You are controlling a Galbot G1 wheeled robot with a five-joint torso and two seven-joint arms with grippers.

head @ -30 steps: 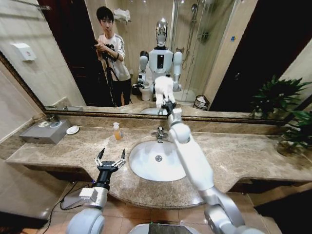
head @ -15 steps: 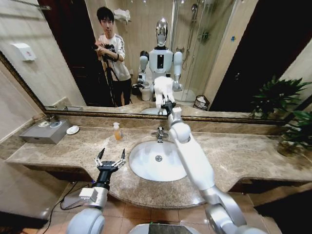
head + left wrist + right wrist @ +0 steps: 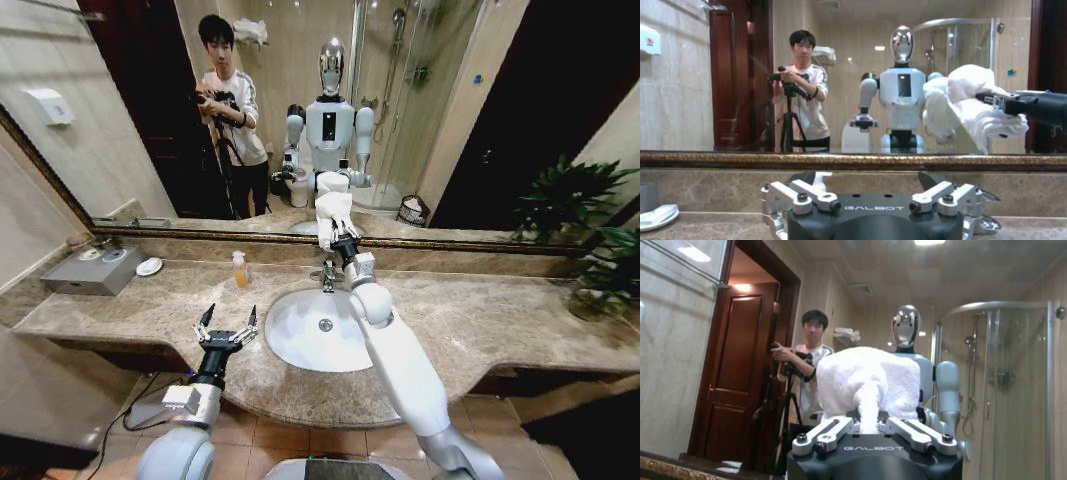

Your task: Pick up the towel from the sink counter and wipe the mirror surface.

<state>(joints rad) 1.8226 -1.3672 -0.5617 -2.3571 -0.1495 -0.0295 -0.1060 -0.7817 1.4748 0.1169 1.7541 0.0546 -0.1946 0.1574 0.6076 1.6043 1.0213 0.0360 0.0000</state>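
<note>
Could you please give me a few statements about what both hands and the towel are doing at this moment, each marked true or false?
1. The right hand holds the white towel up at the mirror. True.
2. The left hand is shut on a soap bottle. False: it is open and empty, over the sink counter.
3. The towel lies in the basin. False: the right hand grips it.
4. A chrome faucet stands behind the basin. True.
</note>
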